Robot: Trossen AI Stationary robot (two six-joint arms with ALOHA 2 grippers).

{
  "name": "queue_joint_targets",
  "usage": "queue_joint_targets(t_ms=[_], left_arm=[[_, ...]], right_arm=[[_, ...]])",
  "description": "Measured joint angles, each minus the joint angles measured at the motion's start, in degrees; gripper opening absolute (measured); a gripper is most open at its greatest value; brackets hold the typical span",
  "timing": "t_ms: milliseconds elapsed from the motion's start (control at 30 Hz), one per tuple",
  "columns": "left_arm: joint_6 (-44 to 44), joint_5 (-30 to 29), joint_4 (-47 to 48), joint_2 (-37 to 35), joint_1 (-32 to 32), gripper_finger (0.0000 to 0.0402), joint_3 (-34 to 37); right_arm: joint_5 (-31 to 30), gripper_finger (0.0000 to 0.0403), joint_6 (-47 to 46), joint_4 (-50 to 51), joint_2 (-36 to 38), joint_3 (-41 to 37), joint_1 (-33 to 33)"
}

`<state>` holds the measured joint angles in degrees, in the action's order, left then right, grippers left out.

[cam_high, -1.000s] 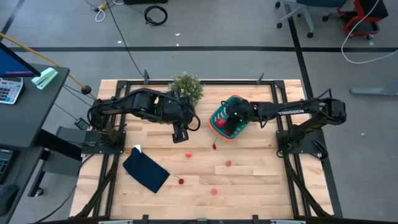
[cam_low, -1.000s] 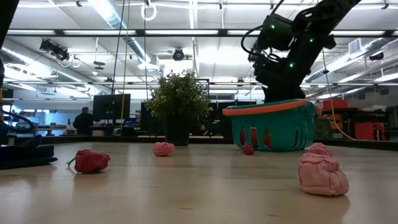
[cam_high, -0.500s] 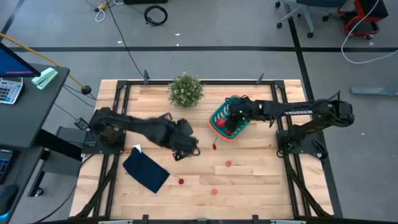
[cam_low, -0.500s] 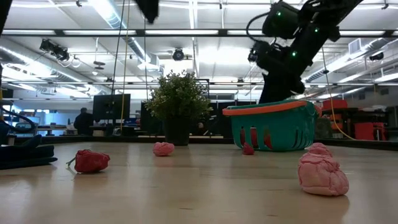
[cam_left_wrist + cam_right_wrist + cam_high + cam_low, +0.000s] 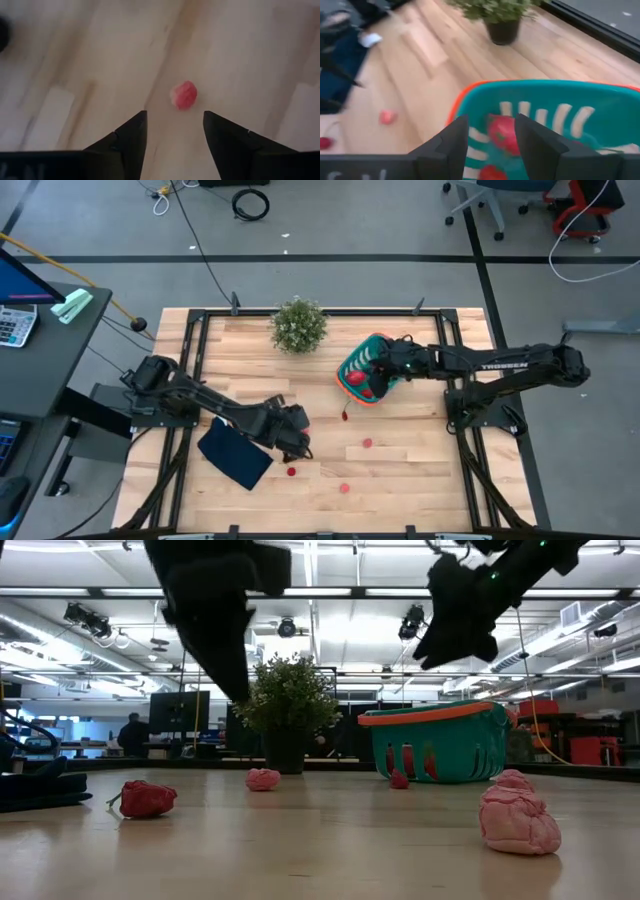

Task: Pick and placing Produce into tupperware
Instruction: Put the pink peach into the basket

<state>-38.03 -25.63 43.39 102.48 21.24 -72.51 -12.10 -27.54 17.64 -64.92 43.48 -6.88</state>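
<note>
The tupperware, a teal basket with an orange-red rim (image 5: 352,380), stands right of centre and holds red produce (image 5: 502,134). My right gripper (image 5: 490,142) hovers open above the basket (image 5: 440,745), touching nothing. Several small red and pink pieces lie on the wood, among them a stemmed red one (image 5: 291,471) and pink ones (image 5: 367,443) (image 5: 343,488). My left gripper (image 5: 297,448) is low over the table, open. A pink-red piece (image 5: 183,95) lies on the table just beyond its fingertips. In the low view this gripper (image 5: 238,690) hangs above the table, clear of it.
A potted green plant (image 5: 298,325) stands at the far middle of the table. A dark navy cloth (image 5: 235,456) lies flat at the near left, just beside my left arm. Another red piece (image 5: 344,416) lies just in front of the basket.
My left gripper has swept from beside the plant toward the table's near edge and far down, ending low over the wood beside the cloth. My right gripper has risen out of the basket and drawn back a little toward the table's right edge.
</note>
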Motion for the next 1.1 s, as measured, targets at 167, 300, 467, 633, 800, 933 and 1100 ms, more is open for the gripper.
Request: queue_joint_targets(t_ms=[167,300,467,633,800,933,1100], left_arm=[[5.78,-0.08,-10.20,0.00,-0.23,0.0196,6.31],[5.47,-0.04,-12.41,0.00,-0.20,0.0201,7.65],[7.28,-0.06,-14.71,0.00,-0.25,0.0200,7.65],[8.72,-0.06,-17.08,0.00,-0.29,0.0195,7.65],[8.58,-0.07,-18.25,0.00,-1.06,0.0199,7.66],[5.77,-0.08,-17.71,0.00,-2.26,0.0198,7.68],[4.14,-0.02,-18.22,0.00,-2.83,0.0191,9.48]], right_arm=[[0.00,0.0167,-1.42,-0.15,1.33,0.00,4.88],[0.03,0.0167,-1.37,-0.26,1.25,0.00,7.81],[-0.02,0.0167,-1.35,-0.57,1.00,0.00,9.87],[-0.19,0.0167,-0.54,-0.63,1.11,0.00,11.04],[-0.33,0.0167,1.21,-0.58,1.18,0.00,11.70],[-0.32,0.0167,2.15,-0.57,1.20,0.00,11.70],[-0.31,0.0167,2.19,-0.52,1.20,0.00,11.67]])
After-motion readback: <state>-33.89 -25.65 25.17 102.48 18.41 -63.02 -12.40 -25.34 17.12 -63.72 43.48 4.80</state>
